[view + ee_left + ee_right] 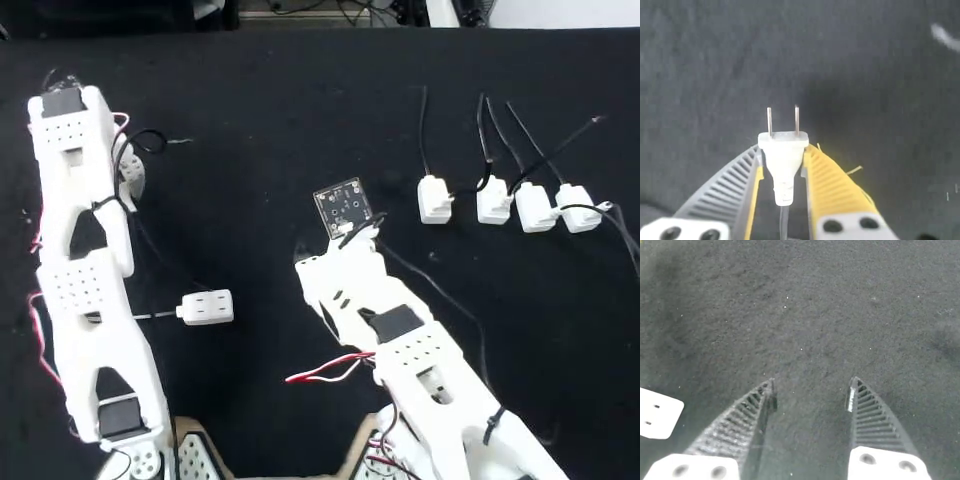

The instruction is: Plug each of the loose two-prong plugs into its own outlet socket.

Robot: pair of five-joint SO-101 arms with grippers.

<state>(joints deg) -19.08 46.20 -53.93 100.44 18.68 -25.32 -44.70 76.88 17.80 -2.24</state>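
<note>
My left gripper (783,146) is shut on a white two-prong plug (783,165), held by its body with both metal prongs pointing away over the black cloth. In the high view the left arm (75,200) stretches along the table's left side, toward the far left corner. A white outlet socket (207,307) lies to its right, apart from it. My right gripper (813,381) stands open above bare cloth with nothing between its fingers. A white socket block with two slots (657,412) lies off to one side of it. The right arm (380,310) sits mid-table.
Several white plug-and-socket blocks with black cords lie in a row at the far right: one (433,198), another (493,200), a third (533,208), a fourth. Their cords run toward the table's far edge. Red and white wires (325,372) hang from the right arm.
</note>
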